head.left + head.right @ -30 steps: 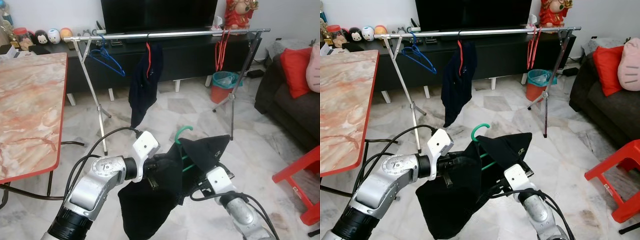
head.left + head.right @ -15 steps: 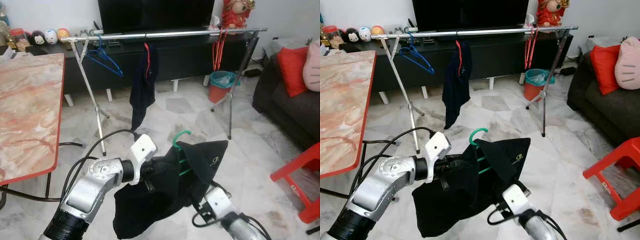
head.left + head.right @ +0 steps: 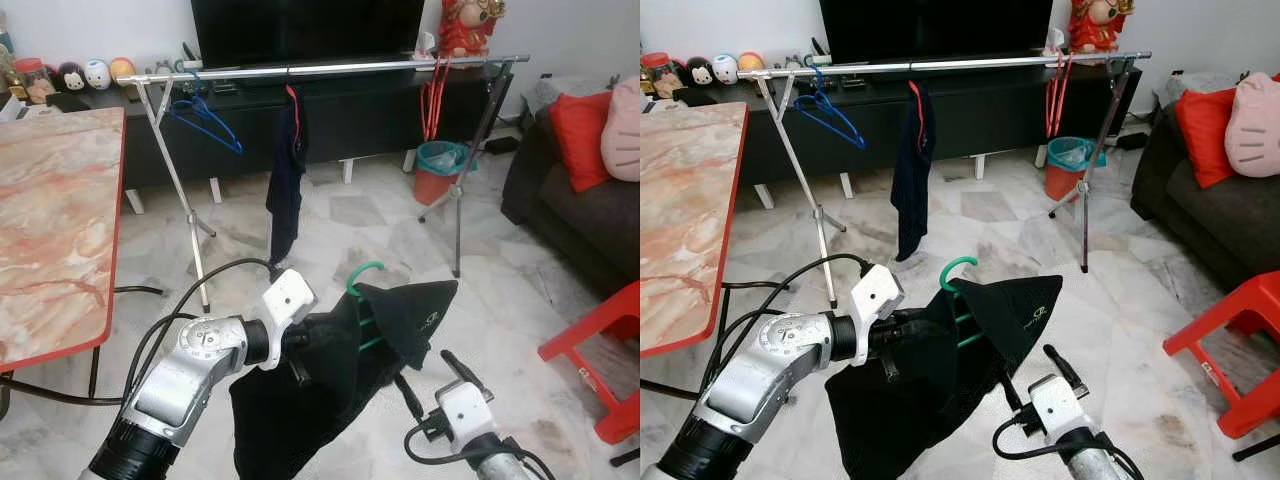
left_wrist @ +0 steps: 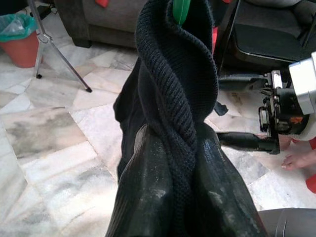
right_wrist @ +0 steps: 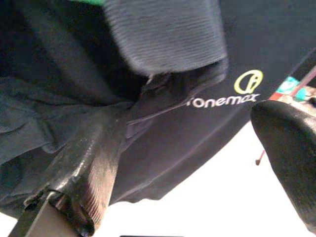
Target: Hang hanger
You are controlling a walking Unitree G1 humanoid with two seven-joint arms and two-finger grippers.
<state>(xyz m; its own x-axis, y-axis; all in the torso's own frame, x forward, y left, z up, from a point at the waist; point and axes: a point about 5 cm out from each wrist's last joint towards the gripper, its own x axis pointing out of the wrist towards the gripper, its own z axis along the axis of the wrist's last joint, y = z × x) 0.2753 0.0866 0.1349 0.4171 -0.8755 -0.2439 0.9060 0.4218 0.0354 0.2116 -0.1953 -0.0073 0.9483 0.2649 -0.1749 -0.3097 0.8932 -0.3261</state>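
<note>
Now left end effector (image 4: 170,163) clamps garment (image 3: 330,380), green hanger (image 3: 362,290)

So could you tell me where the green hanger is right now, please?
The green hanger pokes from the black garment pinched in the left gripper, low and central, with the open right gripper just below.

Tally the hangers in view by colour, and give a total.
Blue hanger, empty on the rail: 1
Red hangers: 3, one carrying a dark garment, a pair at the rail's right end
Green hanger, in the black garment the left hand grips: 1
Total: 5
</note>
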